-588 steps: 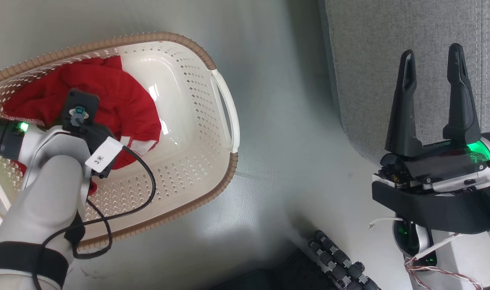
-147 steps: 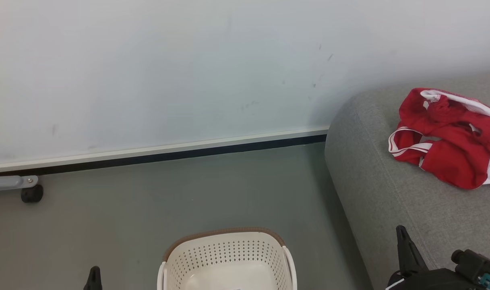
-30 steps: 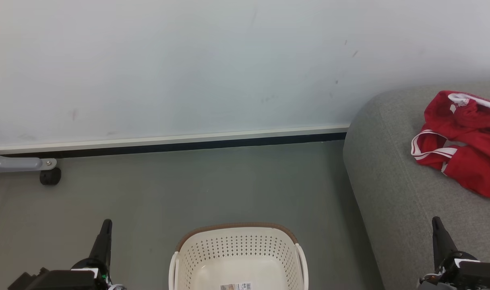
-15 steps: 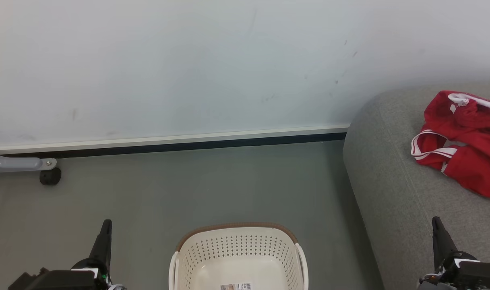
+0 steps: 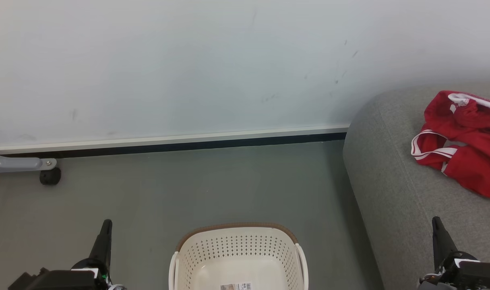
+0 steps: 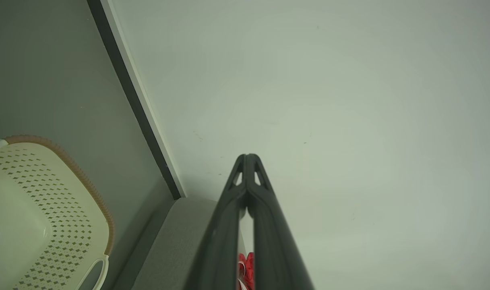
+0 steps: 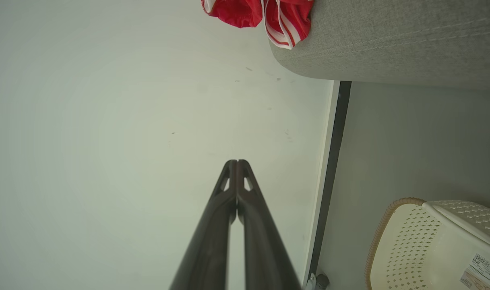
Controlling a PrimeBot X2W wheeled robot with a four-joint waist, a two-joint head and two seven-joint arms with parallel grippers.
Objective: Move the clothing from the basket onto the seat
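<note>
A pale wall (image 5: pixel 188 60) with a few small dark marks stands behind everything, and a white and black skirting strip (image 5: pixel 168 141) runs where it meets the grey-green floor (image 5: pixel 188 189).

The left pincer (image 5: pixel 106 226) is high over the floor, pointing toward the wall. In its own wrist view the two dark fingers (image 6: pixel 228 225) are pressed together at the tips, with nothing between them. The right pincer (image 5: pixel 437 226) points the same way, and its fingers are also pressed together and carry nothing. Its tip stands in front of the near edge of the seat (image 5: pixel 389 193).

The basket (image 5: pixel 236 226) stands on the floor between the two pincers, to the right of the left one and to the left of the right one, apart from both. Its inside shows a smooth cream bottom with a small printed label (image 5: pixel 236 286).

The clothing (image 5: pixel 462 145) lies on the seat in a crumpled red heap with white striped trim. It is beyond the right pincer's tip, a little to its right and well apart from it. It is far to the right of the left pincer.

Beyond the left pincer and to its left, a grey leg with a black caster (image 5: pixel 49 176) stands beside the skirting strip.
</note>
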